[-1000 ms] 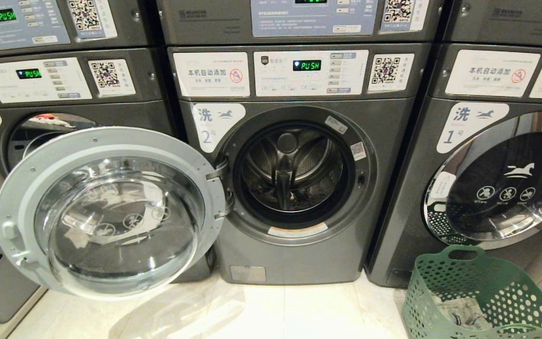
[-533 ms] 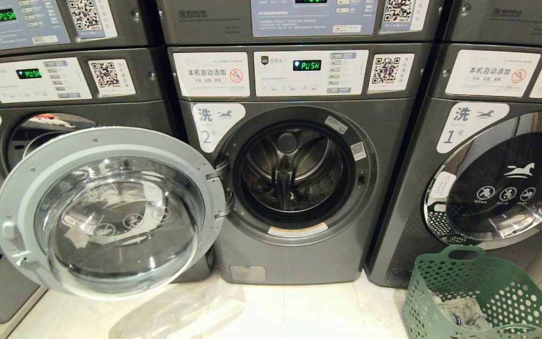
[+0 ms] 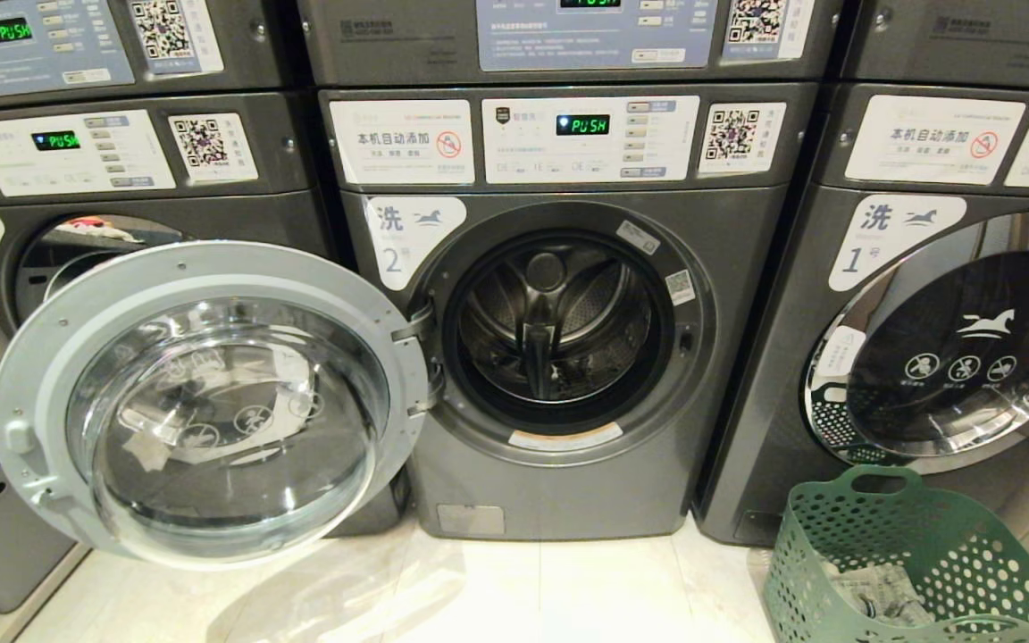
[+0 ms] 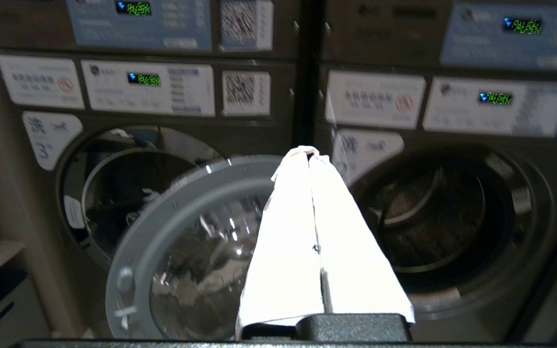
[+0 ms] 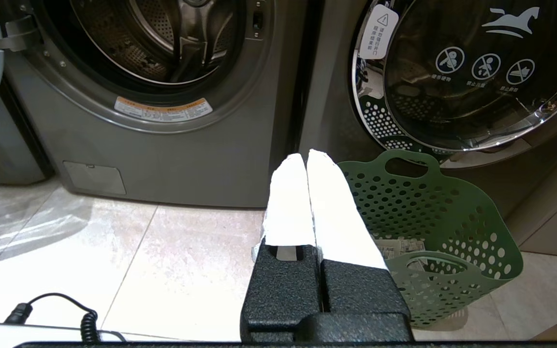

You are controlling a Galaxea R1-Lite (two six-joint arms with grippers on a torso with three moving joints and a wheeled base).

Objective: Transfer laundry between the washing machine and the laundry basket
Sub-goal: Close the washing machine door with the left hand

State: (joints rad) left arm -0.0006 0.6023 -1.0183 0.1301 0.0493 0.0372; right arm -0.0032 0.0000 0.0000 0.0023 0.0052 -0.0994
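Nothing is seen to have moved in the head view since the earlier frames: the dark grey front-loading washing machine labelled 2 [image 3: 559, 357] is shown with its chrome-rimmed round glass door [image 3: 211, 402] swung wide to the left, and neither arm is caught there. Only in the wrist views are the white-taped pincers seen, the left gripper [image 4: 307, 153] pressed together and empty before the door's rim, the right gripper [image 5: 306, 157] likewise together and empty above the pale tiled floor [image 5: 162, 251]. A small crumpled bundle of pale grey laundry [image 3: 881, 594] is seen lying at the bottom of the green perforated plastic laundry basket [image 3: 970, 554], which stands on the floor before the machine labelled 1 [image 3: 925, 339].
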